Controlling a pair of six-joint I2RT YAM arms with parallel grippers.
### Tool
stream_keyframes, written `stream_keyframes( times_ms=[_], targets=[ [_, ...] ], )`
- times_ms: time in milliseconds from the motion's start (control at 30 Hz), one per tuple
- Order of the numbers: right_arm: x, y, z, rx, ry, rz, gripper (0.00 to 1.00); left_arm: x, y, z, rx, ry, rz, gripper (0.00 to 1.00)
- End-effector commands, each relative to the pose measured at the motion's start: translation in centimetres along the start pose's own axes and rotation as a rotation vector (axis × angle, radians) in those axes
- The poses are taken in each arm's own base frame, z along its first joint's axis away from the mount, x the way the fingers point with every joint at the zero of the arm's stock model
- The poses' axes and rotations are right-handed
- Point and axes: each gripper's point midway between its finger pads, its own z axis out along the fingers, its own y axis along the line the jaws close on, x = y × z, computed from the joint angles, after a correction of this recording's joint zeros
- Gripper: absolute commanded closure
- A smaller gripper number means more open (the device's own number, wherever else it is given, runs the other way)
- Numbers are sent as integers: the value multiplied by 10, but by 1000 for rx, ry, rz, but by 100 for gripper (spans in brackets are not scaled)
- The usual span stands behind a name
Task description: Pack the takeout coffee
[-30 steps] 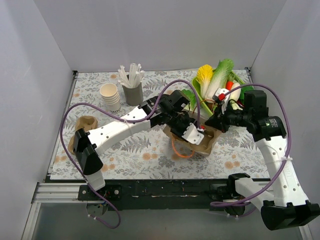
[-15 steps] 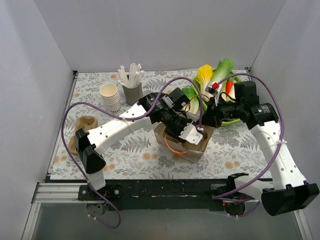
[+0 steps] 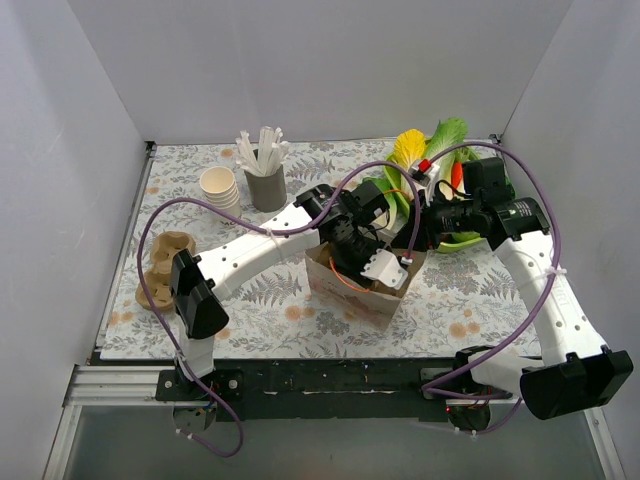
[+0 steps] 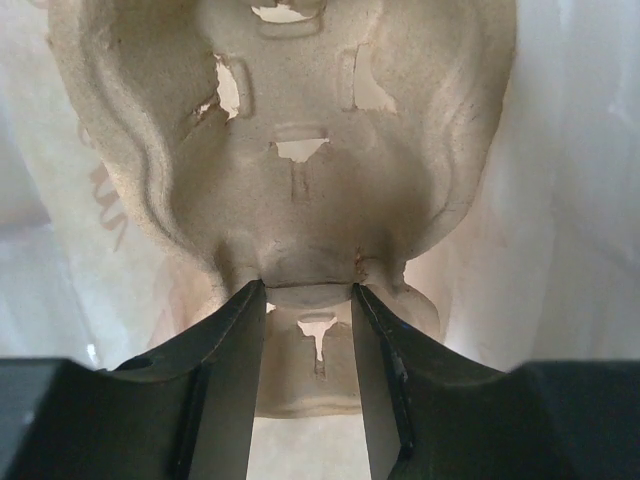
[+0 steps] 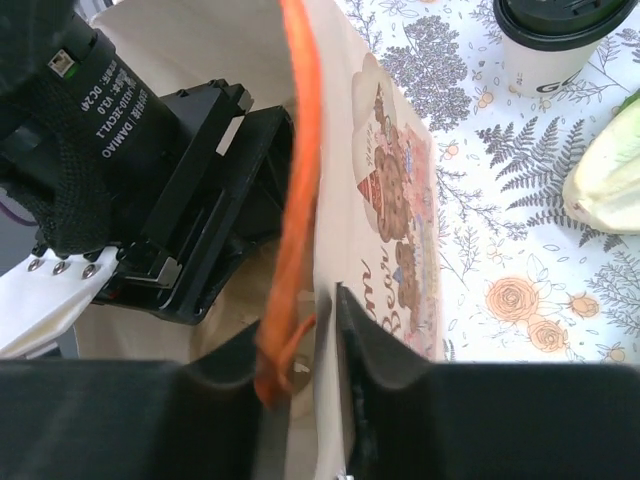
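Note:
The takeout coffee point(image 5: 553, 36), a cream paper cup with a black lid, stands on the floral mat at the top right of the right wrist view; the right arm hides it in the top view. A printed paper bag point(image 3: 345, 292) with an orange handle point(image 5: 297, 190) stands open in the middle. My left gripper point(image 3: 357, 262) reaches down inside the bag. There it point(image 4: 308, 296) is shut on the centre ridge of a brown pulp cup carrier point(image 4: 300, 140). My right gripper point(image 3: 418, 240) is opening on the bag's right wall point(image 5: 400, 220) at its rim.
A stack of lidless cream cups point(image 3: 220, 190) and a grey holder of white sticks point(image 3: 265, 178) stand at the back left. More pulp carriers point(image 3: 163, 268) lie at the left edge. A green bowl of vegetables point(image 3: 440, 165) sits at the back right.
The bag has shifted left and stood up more open. My left gripper has gone deeper into it with the carrier. My right gripper has moved left and begun to open at the bag's rim.

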Motion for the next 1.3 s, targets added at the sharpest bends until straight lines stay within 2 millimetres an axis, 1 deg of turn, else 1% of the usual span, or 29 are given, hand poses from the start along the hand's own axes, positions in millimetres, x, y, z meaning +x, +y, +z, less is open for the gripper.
stream_keyframes(
  times_ms=[0, 33, 100, 133, 200, 300, 367, 533, 633, 700, 767, 833, 900, 967, 1000, 1100, 1133, 1167, 1267],
  targets=[
    [-24, 3, -6, 8, -38, -23, 62, 0, 7, -10, -36, 32, 17, 100],
    [-32, 3, -9, 15, -53, -37, 52, 0, 10, -9, -40, 31, 22, 100],
    [-38, 1, -11, 29, -57, -43, 45, 1, 13, -8, -41, 34, 23, 100],
    [-47, 2, -16, 41, -73, -66, 38, 1, 15, -6, -39, 36, 22, 100],
    [-53, 0, -20, 64, -76, -82, 32, 5, 17, -5, -33, 39, 21, 100],
    [-66, -2, -29, 94, -100, -111, 28, 9, 18, -1, -22, 50, 29, 100],
    [-75, -1, -35, 106, -121, -131, 26, 11, 18, -1, -13, 58, 32, 100],
    [-83, 0, -47, 152, -149, -168, 23, 17, 19, -1, -3, 72, 32, 100],
    [-92, -2, -65, 249, -190, -231, 21, 18, 20, -3, -6, 68, 23, 100],
    [-101, -6, -76, 308, -225, -274, 16, 18, 21, -4, -12, 57, 0, 100],
    [-106, -7, -86, 358, -247, -314, 14, 17, 21, -6, -16, 41, -40, 100],
    [-106, -8, -89, 377, -249, -323, 13, 14, 21, -8, -16, 19, -65, 100],
    [-102, -13, -90, 391, -241, -307, 13, 14, 20, -8, -10, 1, -97, 100],
    [-101, -13, -92, 386, -249, -295, 13, 15, 17, -8, -8, 1, -110, 100],
    [-100, -12, -92, 382, -254, -277, 13, 16, 17, -7, -7, 3, -115, 100],
    [-108, -13, -99, 394, -292, -278, 13, 23, 14, -3, -2, 28, -131, 100],
    [-111, -11, -102, 395, -308, -283, 13, 29, 14, -2, -5, 52, -135, 100],
    [-114, -13, -105, 407, -318, -286, 13, 35, 10, 3, 14, 70, -146, 100],
    [-118, -16, -111, 434, -334, -297, 13, 44, 9, 4, 23, 102, -150, 100]
  ],
)
